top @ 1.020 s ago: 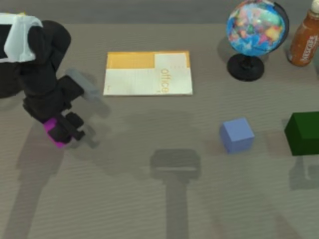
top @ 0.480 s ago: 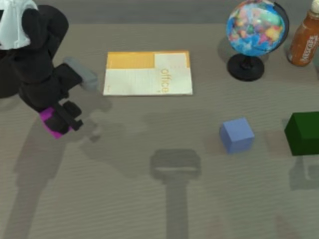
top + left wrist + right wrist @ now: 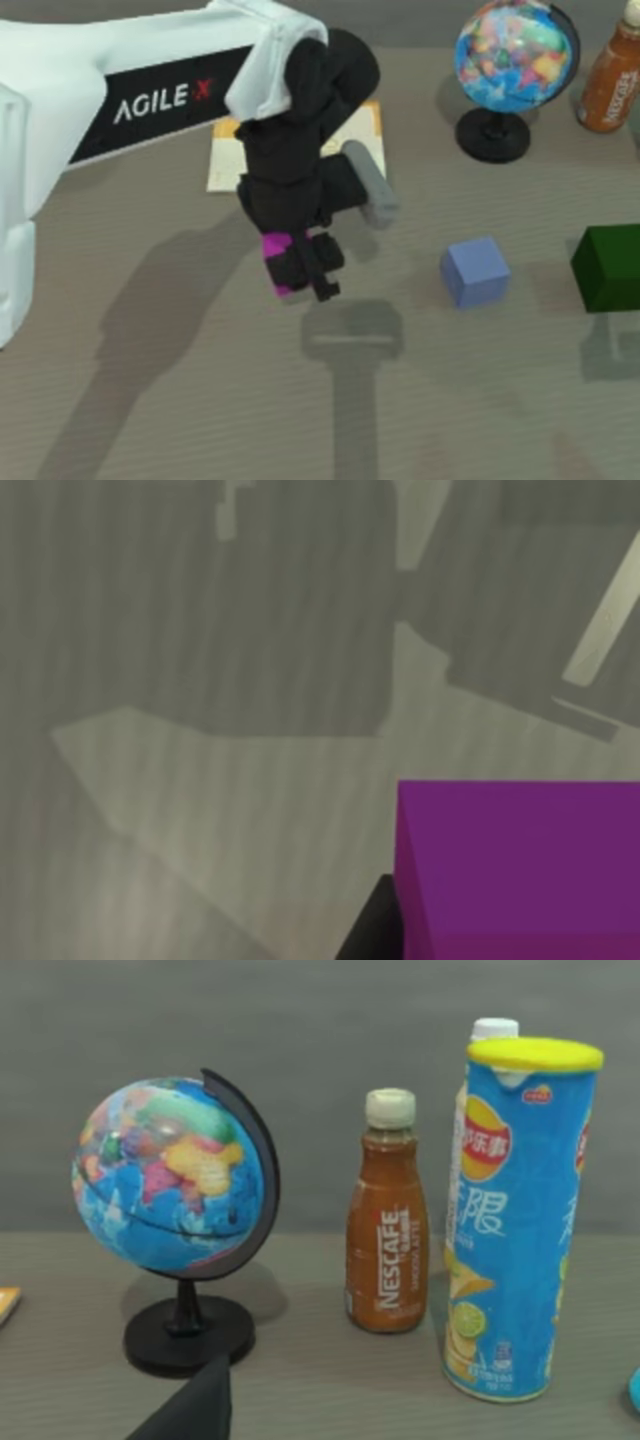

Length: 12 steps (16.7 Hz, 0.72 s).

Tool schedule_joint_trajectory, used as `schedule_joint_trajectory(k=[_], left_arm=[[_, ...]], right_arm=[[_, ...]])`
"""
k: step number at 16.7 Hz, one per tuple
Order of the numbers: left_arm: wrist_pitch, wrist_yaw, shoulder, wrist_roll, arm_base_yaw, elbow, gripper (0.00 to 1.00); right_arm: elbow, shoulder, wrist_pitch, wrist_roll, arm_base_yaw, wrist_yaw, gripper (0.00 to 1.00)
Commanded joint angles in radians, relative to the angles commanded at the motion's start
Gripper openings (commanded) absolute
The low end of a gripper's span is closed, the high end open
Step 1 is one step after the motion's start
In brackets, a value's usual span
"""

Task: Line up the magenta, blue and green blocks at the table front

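Top view shows our left hand (image 3: 300,268) above the middle of the surface (image 3: 180,400), closed around the magenta block (image 3: 274,246), with the blue block (image 3: 475,270) and the green block (image 3: 607,266) resting well apart on the right side. Our right hand is out of sight in the top view, but the right wrist view shows it empty. Left wrist view shows the magenta block (image 3: 520,870) filling one corner, lifted over bare surface. We judge the risks are a loose grip letting the cube twist on release, or setting it down out of line with the other two.
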Motion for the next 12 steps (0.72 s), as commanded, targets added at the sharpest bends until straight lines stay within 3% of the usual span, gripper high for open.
schedule_joint_trajectory(k=[3, 6, 12], left_arm=[[-0.055, 0.000, 0.063, -0.012, -0.204, 0.117, 0.00], [-0.087, -0.003, 0.097, -0.024, -0.330, 0.199, 0.00], [-0.093, -0.004, 0.100, -0.026, -0.361, 0.220, 0.00]], right_arm=[[0.000, 0.000, 0.000, 0.000, 0.000, 0.000, 1.00], [0.000, 0.000, 0.000, 0.000, 0.000, 0.000, 1.00], [0.000, 0.000, 0.000, 0.000, 0.000, 0.000, 1.00]])
